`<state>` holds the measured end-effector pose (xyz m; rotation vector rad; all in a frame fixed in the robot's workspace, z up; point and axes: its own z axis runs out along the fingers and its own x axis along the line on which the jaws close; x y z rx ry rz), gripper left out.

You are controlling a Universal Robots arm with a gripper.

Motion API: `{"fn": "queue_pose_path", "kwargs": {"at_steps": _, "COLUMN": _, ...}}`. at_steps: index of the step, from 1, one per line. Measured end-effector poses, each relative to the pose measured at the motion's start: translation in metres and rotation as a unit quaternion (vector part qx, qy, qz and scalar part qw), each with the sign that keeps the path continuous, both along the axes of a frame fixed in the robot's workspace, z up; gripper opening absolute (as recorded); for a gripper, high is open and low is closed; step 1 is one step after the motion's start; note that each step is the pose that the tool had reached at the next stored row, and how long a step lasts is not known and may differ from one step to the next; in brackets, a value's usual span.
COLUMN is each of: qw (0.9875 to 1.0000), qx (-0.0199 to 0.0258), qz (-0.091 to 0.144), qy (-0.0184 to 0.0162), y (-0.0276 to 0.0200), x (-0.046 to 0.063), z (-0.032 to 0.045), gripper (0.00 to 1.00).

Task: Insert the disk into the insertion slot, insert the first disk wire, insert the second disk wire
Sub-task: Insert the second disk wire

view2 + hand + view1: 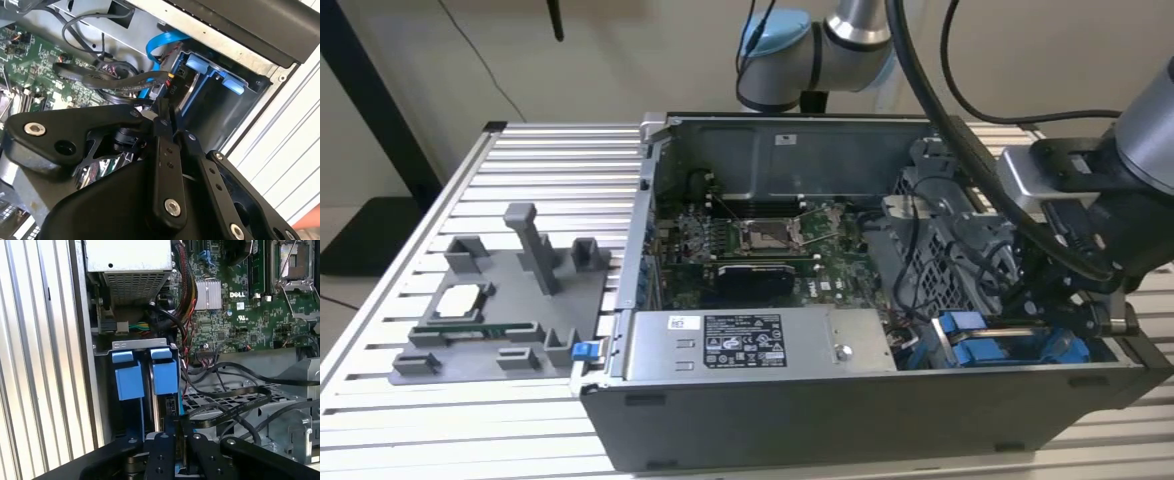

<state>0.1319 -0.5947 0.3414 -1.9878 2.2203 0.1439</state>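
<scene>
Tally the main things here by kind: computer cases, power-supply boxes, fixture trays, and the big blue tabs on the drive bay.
Computer case: 1
Power-supply box: 1
Fixture tray: 1
Blue tabs on the insertion slot, in the first wrist view: 2
Total: 5

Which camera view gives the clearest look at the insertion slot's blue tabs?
The first wrist view: the insertion slot faces the camera with both blue tabs unobstructed. The second wrist view shows it obliquely beyond the end effector; in the exterior view it is partly hidden behind the arm.
</scene>
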Motion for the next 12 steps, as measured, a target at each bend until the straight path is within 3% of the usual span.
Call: {"fn": "queue_pose_path", "kwargs": {"at_steps": 12, "qw": 1.0, "qx": 0.0, "qz": -0.007, "qy": 0.0, "y": 0.0016, "x": 0.0, "z": -0.0026, "gripper": 0.0}}
